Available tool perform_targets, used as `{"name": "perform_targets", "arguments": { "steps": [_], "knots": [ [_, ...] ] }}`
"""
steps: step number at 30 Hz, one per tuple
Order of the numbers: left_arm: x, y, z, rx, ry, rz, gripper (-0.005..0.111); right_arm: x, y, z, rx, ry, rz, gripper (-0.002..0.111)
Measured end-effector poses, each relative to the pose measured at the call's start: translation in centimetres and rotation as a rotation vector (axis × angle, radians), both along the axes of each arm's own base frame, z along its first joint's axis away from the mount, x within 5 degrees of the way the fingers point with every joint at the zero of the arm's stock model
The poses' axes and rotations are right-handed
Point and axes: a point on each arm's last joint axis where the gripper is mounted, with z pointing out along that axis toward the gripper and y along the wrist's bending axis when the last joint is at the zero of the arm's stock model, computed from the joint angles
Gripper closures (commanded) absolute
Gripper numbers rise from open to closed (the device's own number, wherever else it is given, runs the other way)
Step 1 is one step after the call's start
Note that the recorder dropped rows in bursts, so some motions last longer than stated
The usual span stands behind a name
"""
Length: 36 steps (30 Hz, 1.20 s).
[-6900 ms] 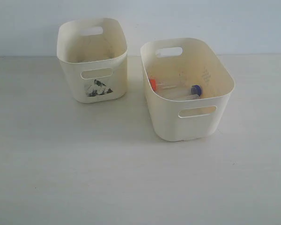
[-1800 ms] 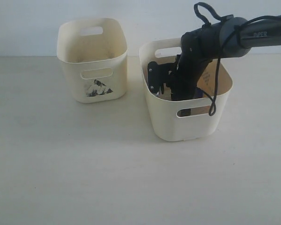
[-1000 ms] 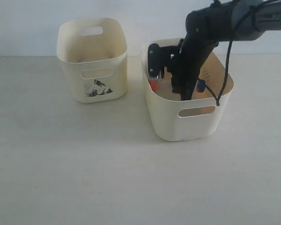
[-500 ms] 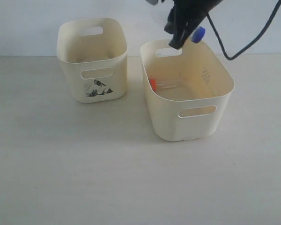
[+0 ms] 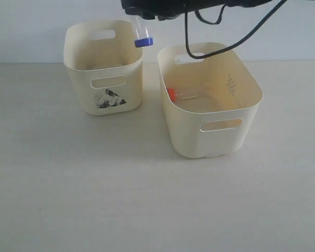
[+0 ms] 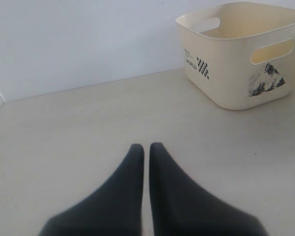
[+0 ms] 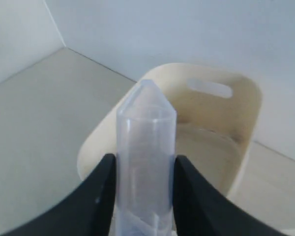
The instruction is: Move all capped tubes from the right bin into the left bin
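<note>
Jaws of my right tool (image 7: 143, 164) were clamped on the blue-capped tube (image 5: 140, 32), which hung cap-down above the rim of the left bin (image 5: 79, 79). Carrying step, I judged; next I needed to centre it over the bin and release. One orange-capped tube (image 5: 176, 95) lay in the right bin (image 5: 189, 139). Left tool (image 6: 146, 150) sat closed.

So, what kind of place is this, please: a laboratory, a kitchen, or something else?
Probably a plain robot test bench, perhaps in a lab. A pale table stands against a blank white wall. It carries just the left bin and the right bin, and the cargo is small capped tubes.
</note>
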Motion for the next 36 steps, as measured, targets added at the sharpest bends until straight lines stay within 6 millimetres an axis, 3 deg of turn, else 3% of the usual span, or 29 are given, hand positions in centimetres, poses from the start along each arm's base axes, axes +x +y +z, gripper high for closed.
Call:
{"name": "perform_targets", "arguments": {
  "steps": [4, 8, 13, 17, 24, 29, 32, 36],
  "knots": [
    [0.0, 0.0, 0.0, 0.000, 0.000, 0.000, 0.102, -0.4, 1.9, -1.2, 0.044, -0.002, 0.139, 0.108],
    [0.0, 0.0, 0.0, 0.000, 0.000, 0.000, 0.102, -1.1, 3.5, -0.9, 0.046, -0.081, 0.217, 0.108],
    [0.0, 0.0, 0.0, 0.000, 0.000, 0.000, 0.102, -1.5, 5.3, -0.5, -0.002, -0.202, 0.186, 0.108],
    [0.0, 0.0, 0.0, 0.000, 0.000, 0.000, 0.102, -1.4, 6.1, -0.8, -0.098, -0.240, 0.050, 0.108],
    [0.0, 0.0, 0.0, 0.000, 0.000, 0.000, 0.102, -0.8, 5.4, -0.9, -0.172, -0.253, -0.075, 0.108],
    [0.0, 0.0, 0.0, 0.000, 0.000, 0.000, 0.102, -1.0, 5.1, -0.7, -0.107, -0.270, 0.102, 0.108],
    [0.0, 0.0, 0.0, 0.000, 0.000, 0.000, 0.102, -0.4, 3.3, -0.5, -0.023, -0.229, 0.159, 0.108],
    [0.0, 0.0, 0.0, 0.000, 0.000, 0.000, 0.102, 0.4, -0.8, -0.2, 0.084, -0.166, 0.250, 0.108]
  ]
}}
